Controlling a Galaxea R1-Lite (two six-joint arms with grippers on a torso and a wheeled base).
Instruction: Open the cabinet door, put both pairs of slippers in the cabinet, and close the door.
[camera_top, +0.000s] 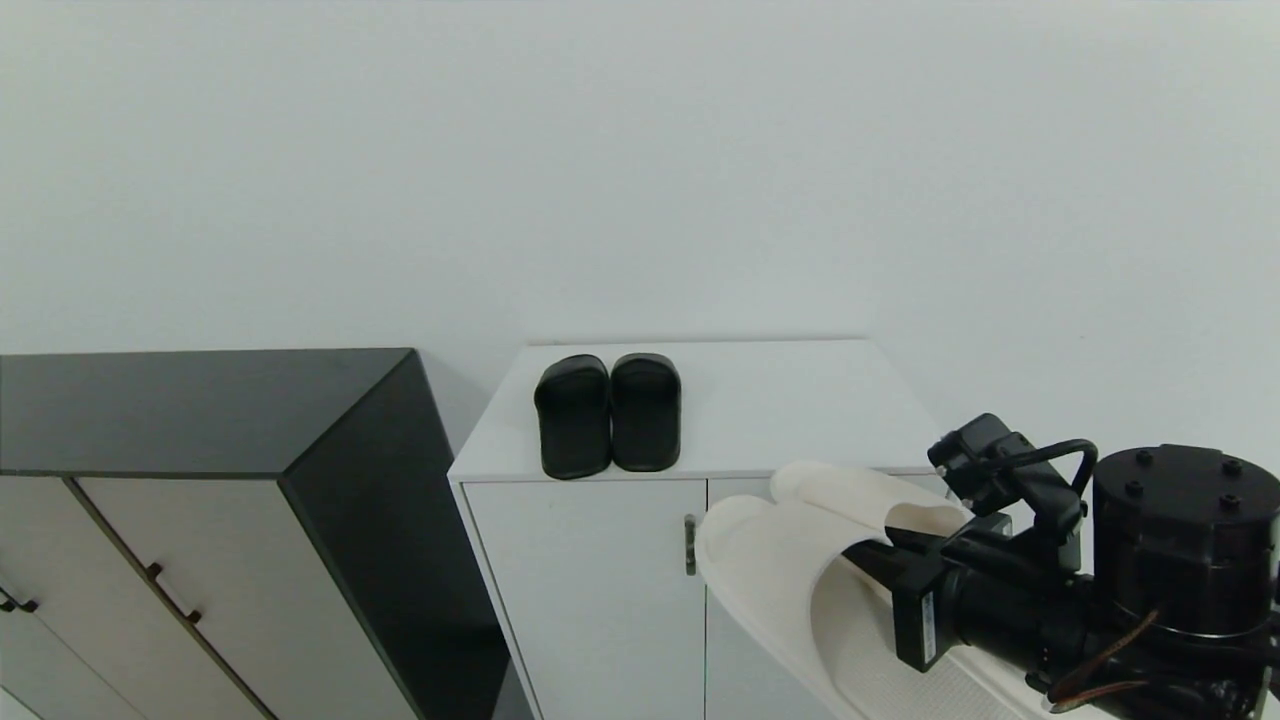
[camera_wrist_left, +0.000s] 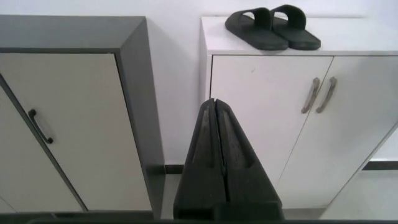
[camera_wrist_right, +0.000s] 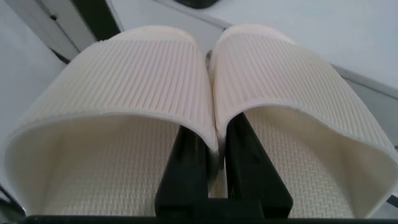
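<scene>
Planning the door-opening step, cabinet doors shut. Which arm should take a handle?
Probably left. The left gripper is shut, empty, and faces the white cabinet with its grey metal handles. The right gripper is busy: its fingers pinch the pair of cream ribbed slippers.

This looks like a home, perhaps an entry or hallway corner. A plain white wall (camera_top: 640, 170) backs two low pieces of household furniture. At 6 o'clock stands a white cabinet (camera_top: 590, 590) with two doors and slim handles. Just beside it, at 8 o'clock, is a dark-topped cabinet (camera_top: 200, 420) with beige doors. Black slippers (camera_top: 610, 412) sit paired on the white cabinet's top, and cream slippers (camera_top: 790, 560) show at 4 o'clock. A dark skirting (camera_wrist_left: 158, 169) runs along the foot of the wall.
</scene>
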